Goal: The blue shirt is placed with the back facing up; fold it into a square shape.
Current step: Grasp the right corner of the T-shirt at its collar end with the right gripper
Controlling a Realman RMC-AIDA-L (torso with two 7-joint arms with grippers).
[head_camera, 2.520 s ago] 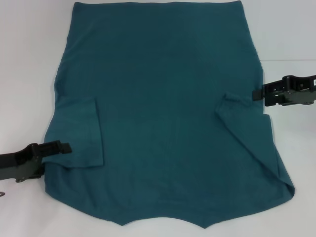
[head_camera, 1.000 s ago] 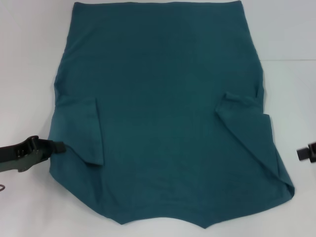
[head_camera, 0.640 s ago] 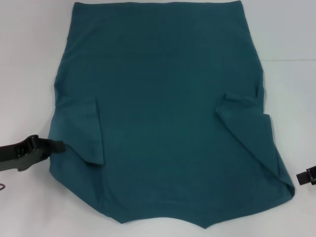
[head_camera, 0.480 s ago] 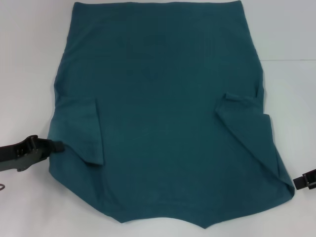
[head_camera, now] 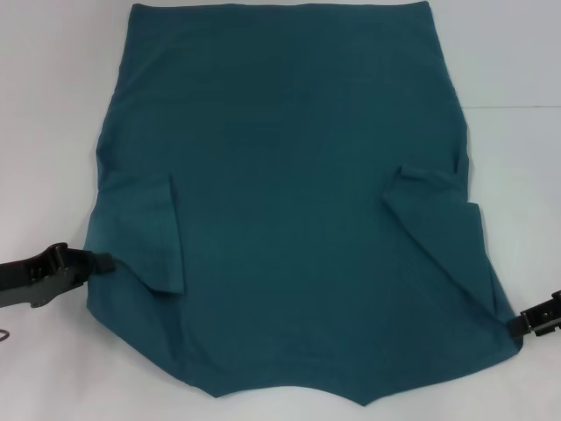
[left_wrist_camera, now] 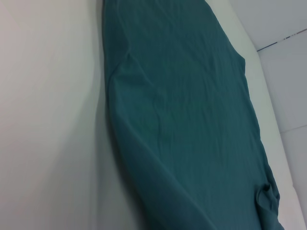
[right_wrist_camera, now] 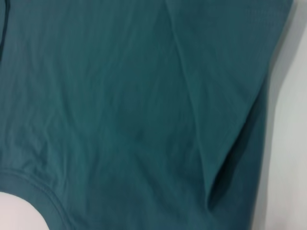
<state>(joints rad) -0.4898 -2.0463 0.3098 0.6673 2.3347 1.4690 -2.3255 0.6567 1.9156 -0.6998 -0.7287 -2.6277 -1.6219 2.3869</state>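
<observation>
The blue shirt (head_camera: pixel 289 193) lies flat on the white table (head_camera: pixel 44 132), hem at the far side and collar at the near edge. Its left sleeve (head_camera: pixel 149 232) and right sleeve (head_camera: pixel 438 224) are folded inward onto the body. My left gripper (head_camera: pixel 103 260) sits low at the shirt's left edge, beside the folded left sleeve. My right gripper (head_camera: pixel 523 324) is at the shirt's near right corner, mostly out of view. The left wrist view shows the shirt (left_wrist_camera: pixel 182 110) lengthwise. The right wrist view is filled by the shirt (right_wrist_camera: pixel 120 105) and its collar seam (right_wrist_camera: pixel 29 187).
White table surface surrounds the shirt on the left and right. A thin seam line (head_camera: pixel 517 107) crosses the table at the far right. Nothing else stands on it.
My right gripper has moved from beside the right sleeve toward me to the shirt's near right corner. My left gripper closed on the shirt's left edge; the shirt's near left corner pulled in.
</observation>
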